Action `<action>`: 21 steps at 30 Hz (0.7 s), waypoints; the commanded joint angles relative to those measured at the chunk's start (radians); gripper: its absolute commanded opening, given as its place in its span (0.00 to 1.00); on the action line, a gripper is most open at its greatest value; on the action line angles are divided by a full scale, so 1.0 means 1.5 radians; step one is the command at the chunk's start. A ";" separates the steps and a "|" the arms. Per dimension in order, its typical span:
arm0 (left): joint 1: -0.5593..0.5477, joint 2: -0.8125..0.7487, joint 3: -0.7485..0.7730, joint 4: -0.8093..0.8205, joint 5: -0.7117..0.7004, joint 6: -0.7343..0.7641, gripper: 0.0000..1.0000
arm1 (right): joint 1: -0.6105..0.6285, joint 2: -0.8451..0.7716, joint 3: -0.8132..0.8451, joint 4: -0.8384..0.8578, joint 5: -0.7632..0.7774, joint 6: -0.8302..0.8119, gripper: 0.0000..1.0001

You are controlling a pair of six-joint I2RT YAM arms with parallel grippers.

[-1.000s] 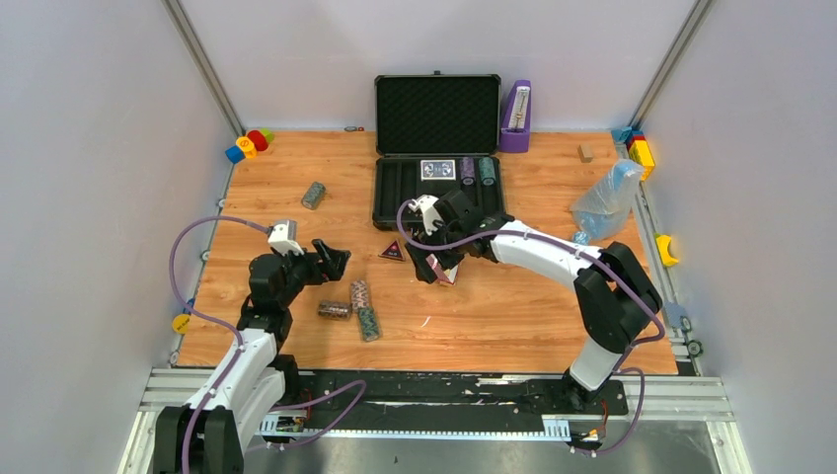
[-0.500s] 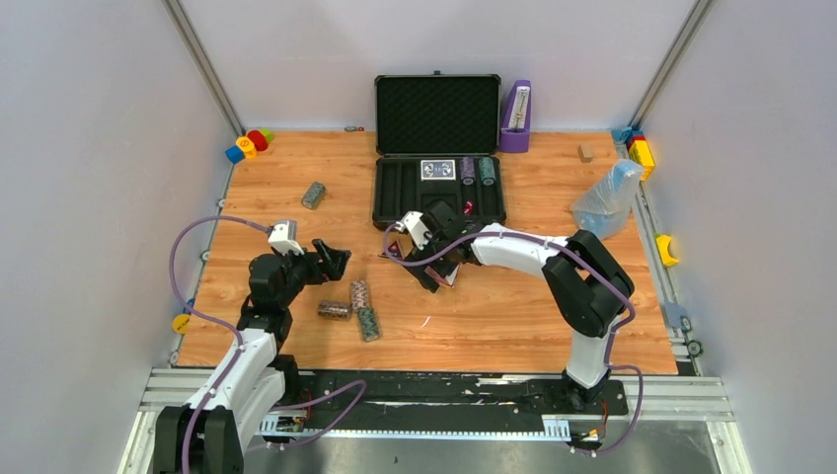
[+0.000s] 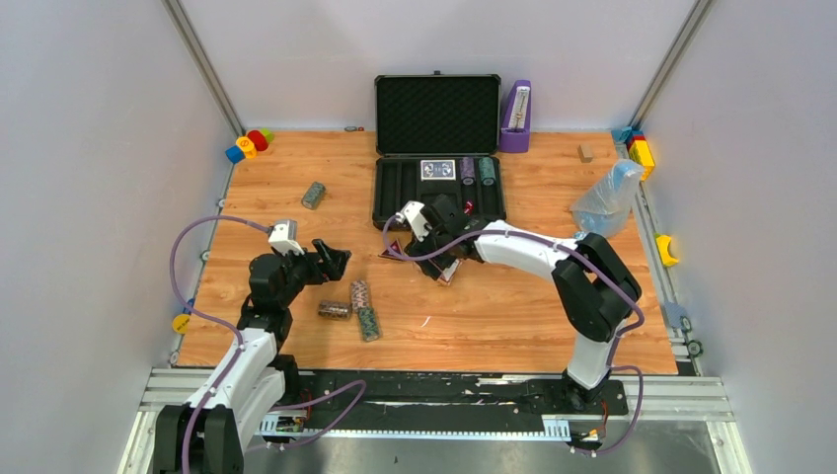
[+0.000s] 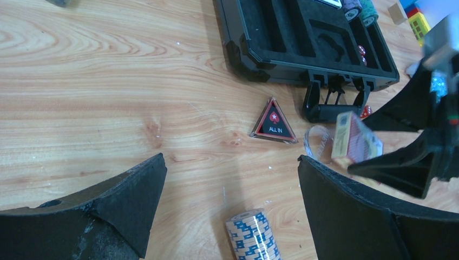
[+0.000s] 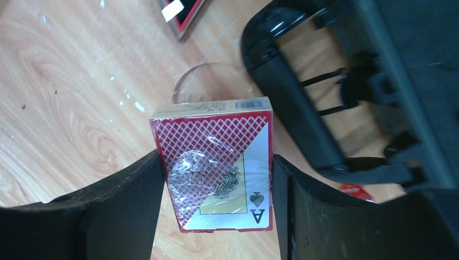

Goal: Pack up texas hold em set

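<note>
Cards are the business of this moment: a red-backed card deck (image 5: 215,179), wrapped in clear film, sits between the fingers of the right gripper (image 5: 216,161). The jaws are pinching it across its short width, one finger against each long edge. The deck's long axis runs along the fingers, with the barcode end pointing away from the wrist. Whether the deck is clear of the table (image 3: 513,306) I cannot tell, though in the left wrist view it stands tilted.

The open case (image 3: 400,188) lies just beyond the held deck, on the far side of it from the arm bases, and its handle (image 5: 303,108) is just beside the deck's far end. The right arm is therefore much the nearer, and the coming move looks like a short lift and a reach forward over the handle to a free foam recess. The deck will probably need to be laid flat.

The left gripper (image 4: 231,162) hangs well apart with its jaws spread wide and empty. A chip roll (image 4: 254,235) lies just below it and the triangle (image 4: 274,122) lies ahead.
</note>
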 commanded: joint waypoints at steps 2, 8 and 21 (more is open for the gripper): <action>0.003 0.002 0.014 0.036 0.006 -0.004 1.00 | -0.016 -0.071 0.096 0.045 0.082 0.000 0.16; 0.003 -0.004 0.014 0.031 0.005 -0.003 1.00 | -0.034 -0.042 0.175 0.098 0.113 -0.051 0.08; 0.003 -0.011 0.010 0.039 0.006 -0.002 1.00 | -0.080 0.004 0.173 0.196 -0.077 -0.326 0.00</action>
